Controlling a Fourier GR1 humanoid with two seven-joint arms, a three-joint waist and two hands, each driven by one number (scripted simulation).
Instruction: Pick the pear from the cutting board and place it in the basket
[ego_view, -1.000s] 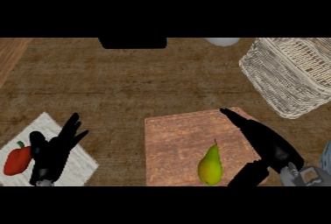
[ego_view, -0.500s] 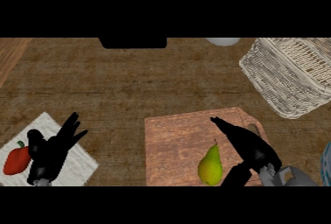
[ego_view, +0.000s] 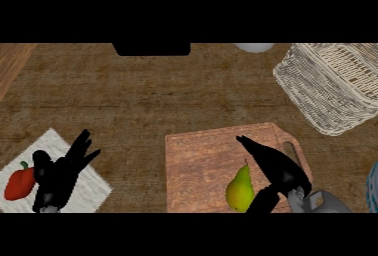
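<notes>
One hand, the right hand (ego_view: 275, 171), has slid left beside the pear (ego_view: 240, 188) on the cutting board (ego_view: 201, 165), fingers held together, ready to grasp.

The cutting board (ego_view: 214, 170) lies near, right of centre on the counter (ego_view: 148, 110), with the pear (ego_view: 240, 189) on its near part and the right hand (ego_view: 275, 167) just right of the pear. The basket (ego_view: 336, 85) stands far right, apart from the board. At near left a cloth (ego_view: 92, 182) lies under the left hand (ego_view: 63, 172), a pepper (ego_view: 20, 183) on its left part
</notes>
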